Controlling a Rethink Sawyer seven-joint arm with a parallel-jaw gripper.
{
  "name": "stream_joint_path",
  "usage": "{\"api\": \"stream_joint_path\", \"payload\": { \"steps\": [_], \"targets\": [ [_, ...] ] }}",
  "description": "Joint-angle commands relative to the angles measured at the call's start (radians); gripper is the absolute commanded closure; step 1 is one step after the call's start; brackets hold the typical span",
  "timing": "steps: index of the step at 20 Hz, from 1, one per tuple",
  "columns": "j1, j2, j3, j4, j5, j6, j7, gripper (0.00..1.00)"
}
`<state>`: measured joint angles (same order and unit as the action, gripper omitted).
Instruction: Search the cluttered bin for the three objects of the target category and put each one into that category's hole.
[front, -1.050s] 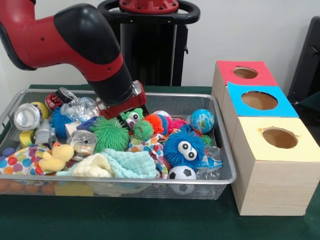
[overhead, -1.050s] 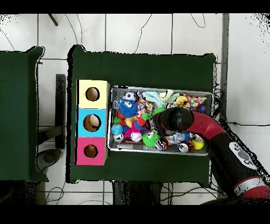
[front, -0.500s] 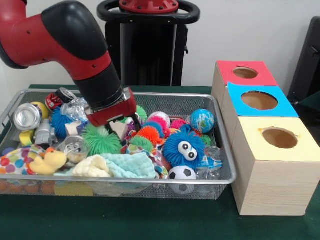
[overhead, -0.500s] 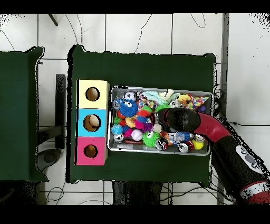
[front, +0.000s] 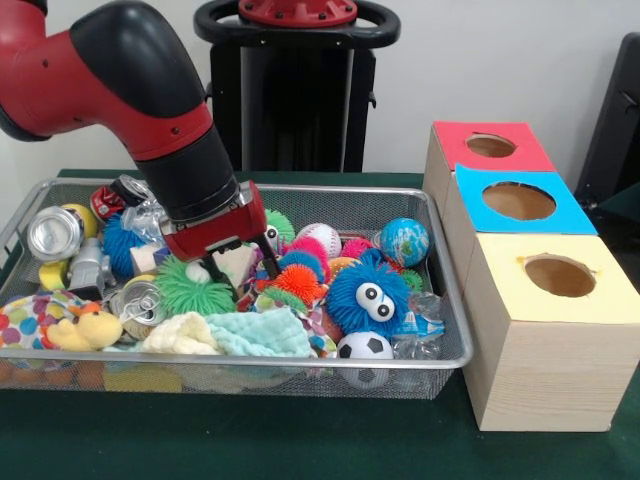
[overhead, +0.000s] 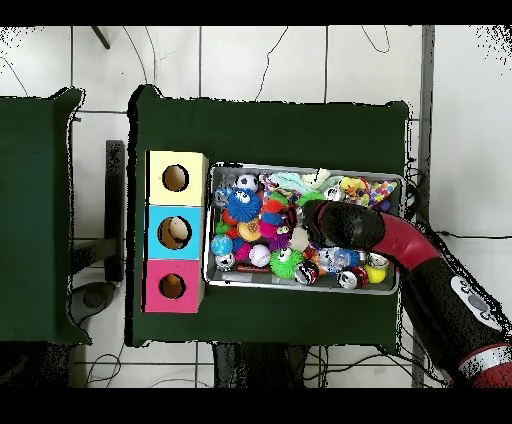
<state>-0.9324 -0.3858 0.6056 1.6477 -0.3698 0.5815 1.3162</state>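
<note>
Gripper (front: 236, 268) is down among the toys at mid-bin (front: 445, 300), beside a green spiky ball (front: 190, 290); can't tell its grip. No readable labels on the cans (front: 52, 232).

No words, numbers or signs can be read on the cans (front: 52, 232), toys, bin (front: 440, 355) or boxes (front: 548, 340).
</note>
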Motion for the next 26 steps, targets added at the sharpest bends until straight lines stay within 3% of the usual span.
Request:
{"api": "stream_joint_path", "payload": {
  "steps": [1,10,11,21,26],
  "targets": [
    [-0.004,0.022,0.047,-0.003,-0.023,-0.074,0.009,0.0],
    [0.003,0.021,0.041,-0.008,-0.025,-0.055,0.003,0.0],
    [0.003,0.021,0.041,-0.007,-0.026,-0.054,0.002,1.0],
    [0.015,0.018,0.035,-0.005,-0.023,-0.007,-0.012,1.0],
    [0.036,-0.02,0.062,0.07,0.035,-0.052,0.096,1.0]
  ]
}}
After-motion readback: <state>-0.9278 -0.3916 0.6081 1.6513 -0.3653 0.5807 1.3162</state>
